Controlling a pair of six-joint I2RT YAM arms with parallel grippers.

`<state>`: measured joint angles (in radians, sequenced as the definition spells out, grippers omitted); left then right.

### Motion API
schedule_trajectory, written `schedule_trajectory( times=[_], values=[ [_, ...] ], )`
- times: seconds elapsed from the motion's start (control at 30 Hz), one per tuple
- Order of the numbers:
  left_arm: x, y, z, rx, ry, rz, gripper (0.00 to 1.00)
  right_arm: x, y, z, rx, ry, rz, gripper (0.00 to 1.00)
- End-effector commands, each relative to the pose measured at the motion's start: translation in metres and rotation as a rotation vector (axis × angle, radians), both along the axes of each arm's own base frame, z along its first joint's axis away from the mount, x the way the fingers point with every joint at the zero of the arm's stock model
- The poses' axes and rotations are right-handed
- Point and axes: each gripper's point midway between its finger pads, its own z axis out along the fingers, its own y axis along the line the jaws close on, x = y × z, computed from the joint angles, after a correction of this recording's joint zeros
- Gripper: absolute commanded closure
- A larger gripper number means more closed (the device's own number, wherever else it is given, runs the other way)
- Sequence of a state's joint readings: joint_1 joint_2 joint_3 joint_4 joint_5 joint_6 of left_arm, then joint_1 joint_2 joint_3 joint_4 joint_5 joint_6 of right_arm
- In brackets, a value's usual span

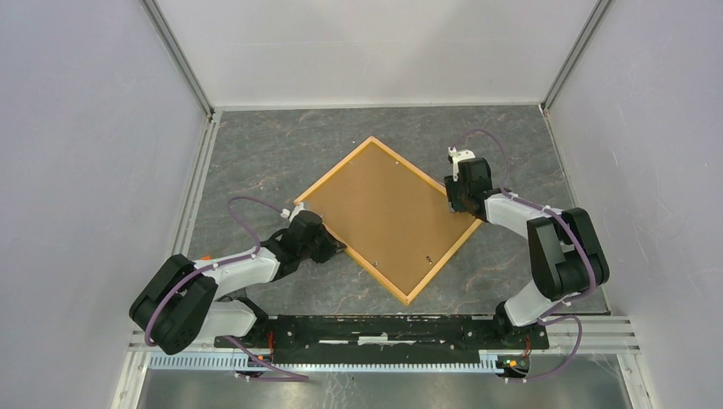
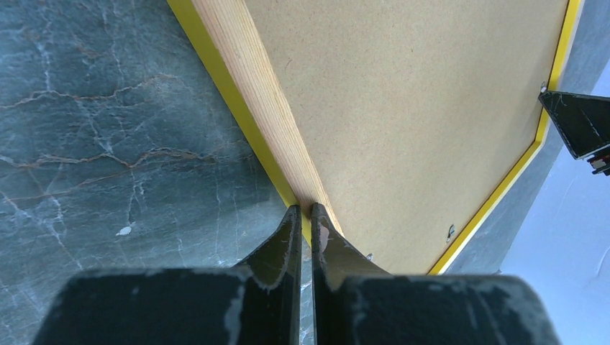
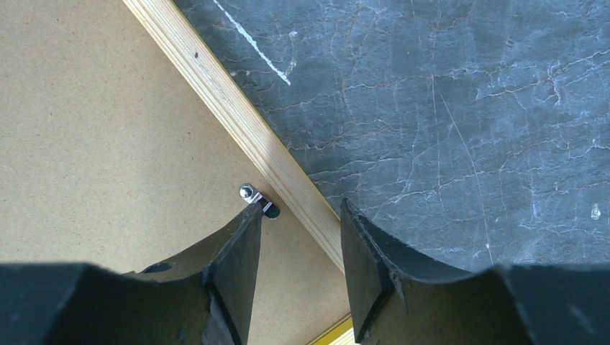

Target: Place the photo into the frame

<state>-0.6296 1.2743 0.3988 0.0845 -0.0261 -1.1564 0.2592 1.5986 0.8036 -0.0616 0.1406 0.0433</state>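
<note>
The orange-yellow frame (image 1: 443,262) lies face down and turned like a diamond on the table. The brown backing panel (image 1: 388,213) fills it. The photo is hidden. My left gripper (image 1: 334,247) is shut, with its tips against the frame's near-left rail (image 2: 244,93), beside the panel (image 2: 403,108). My right gripper (image 1: 452,203) is open and straddles the right rail (image 3: 237,118). One finger is over the panel (image 3: 86,144) at a small metal clip (image 3: 257,199). The other finger is over the table. It holds nothing.
The dark marbled table (image 1: 273,153) is walled by white panels at the back and both sides. A second metal clip (image 2: 450,231) sits near the frame's near corner. The right gripper's finger (image 2: 579,122) shows across the frame in the left wrist view.
</note>
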Motion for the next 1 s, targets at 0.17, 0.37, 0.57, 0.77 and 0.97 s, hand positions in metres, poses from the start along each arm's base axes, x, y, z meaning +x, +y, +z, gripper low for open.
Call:
schedule_trajectory(
  times=[0.17, 0.37, 0.57, 0.77, 0.97],
  values=[
    [-0.019, 0.036, -0.04, 0.175, 0.089, 0.038, 0.97, 0.002, 0.004, -0.018, 0.019, 0.021, -0.001, 0.65],
    [-0.019, 0.036, -0.041, 0.176, 0.089, 0.036, 0.97, 0.003, 0.02, -0.033, 0.093, 0.038, 0.027, 0.7],
    [-0.019, 0.036, -0.041, 0.178, 0.09, 0.034, 0.96, 0.006, 0.022, -0.031, 0.104, 0.022, 0.033, 0.66],
    [-0.019, 0.036, -0.04, 0.176, 0.09, 0.034, 0.97, 0.005, 0.017, -0.028, 0.081, 0.019, 0.023, 0.51],
    [-0.019, 0.036, -0.04, 0.175, 0.09, 0.036, 0.97, 0.002, 0.017, -0.029, 0.088, 0.021, 0.022, 0.5]
  ],
)
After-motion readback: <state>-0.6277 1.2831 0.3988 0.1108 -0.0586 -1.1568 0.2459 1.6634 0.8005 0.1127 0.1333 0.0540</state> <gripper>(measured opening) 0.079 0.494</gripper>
